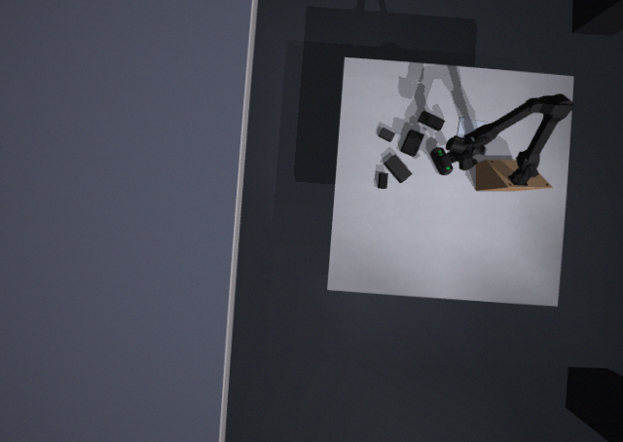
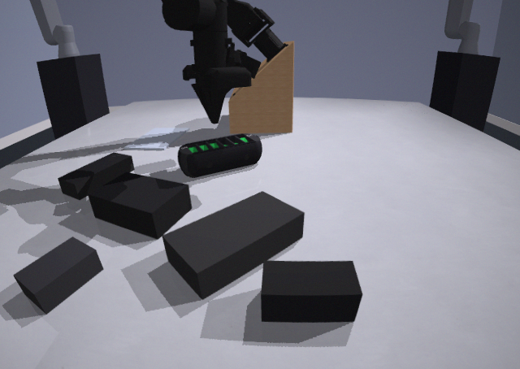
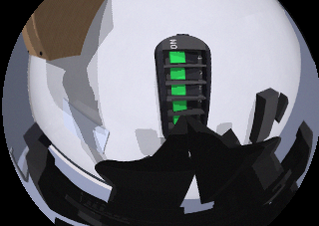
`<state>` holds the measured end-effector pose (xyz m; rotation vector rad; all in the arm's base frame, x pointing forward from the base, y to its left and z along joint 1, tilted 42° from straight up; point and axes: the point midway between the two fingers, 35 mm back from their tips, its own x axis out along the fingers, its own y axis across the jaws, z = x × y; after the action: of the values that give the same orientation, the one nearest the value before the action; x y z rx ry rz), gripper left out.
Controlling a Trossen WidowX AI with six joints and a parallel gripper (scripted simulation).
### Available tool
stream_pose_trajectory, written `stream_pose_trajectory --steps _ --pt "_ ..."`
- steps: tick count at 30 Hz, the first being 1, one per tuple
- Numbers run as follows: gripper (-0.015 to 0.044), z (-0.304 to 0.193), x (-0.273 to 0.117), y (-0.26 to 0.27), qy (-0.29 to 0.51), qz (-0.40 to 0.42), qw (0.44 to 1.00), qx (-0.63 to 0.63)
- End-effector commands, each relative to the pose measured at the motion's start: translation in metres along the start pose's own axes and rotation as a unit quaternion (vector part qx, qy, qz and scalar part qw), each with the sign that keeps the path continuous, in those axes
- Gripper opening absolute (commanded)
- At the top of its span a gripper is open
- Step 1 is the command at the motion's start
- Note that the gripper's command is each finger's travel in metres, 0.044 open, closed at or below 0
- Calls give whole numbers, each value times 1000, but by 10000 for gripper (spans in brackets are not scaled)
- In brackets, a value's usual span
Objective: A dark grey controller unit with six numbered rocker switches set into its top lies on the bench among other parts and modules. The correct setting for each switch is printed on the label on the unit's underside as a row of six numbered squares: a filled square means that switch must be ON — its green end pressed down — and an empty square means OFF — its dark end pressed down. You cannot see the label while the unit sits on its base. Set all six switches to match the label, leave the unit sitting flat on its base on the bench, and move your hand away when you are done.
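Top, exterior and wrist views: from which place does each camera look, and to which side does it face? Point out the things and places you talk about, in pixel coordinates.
Top: high above, facing down at the bench [image 1: 427, 240]; the whole arm shows.
Exterior: low beyond the dark blocks, facing across them to the wooden stand [image 1: 488, 175] [image 2: 262, 109] [image 3: 70, 27]; the arm's upper part is cropped.
Wrist: on the arm, looking past its shut gripper [image 2: 214, 121] [image 3: 186, 118] at the controller unit [image 2: 222, 159] [image 3: 182, 43].
All share unit and stand.

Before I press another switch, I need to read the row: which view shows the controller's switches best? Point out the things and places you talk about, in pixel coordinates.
The wrist view: it looks down on the controller [image 1: 441, 161] [image 2: 220, 157] [image 3: 207, 94], showing ON and several green ends large, though the fingers hide the far end. The exterior view shows the row small and slanted; the top view, just two green patches.
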<state>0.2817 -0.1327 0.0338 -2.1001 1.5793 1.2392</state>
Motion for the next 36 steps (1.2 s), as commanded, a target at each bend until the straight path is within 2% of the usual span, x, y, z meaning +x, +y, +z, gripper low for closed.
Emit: stream_pose_trajectory --steps 1,36 --pt "0 -6 -1 1 -2 0 1000 -4" --pt "0 -6 44 2 -2 0 1000 -4"
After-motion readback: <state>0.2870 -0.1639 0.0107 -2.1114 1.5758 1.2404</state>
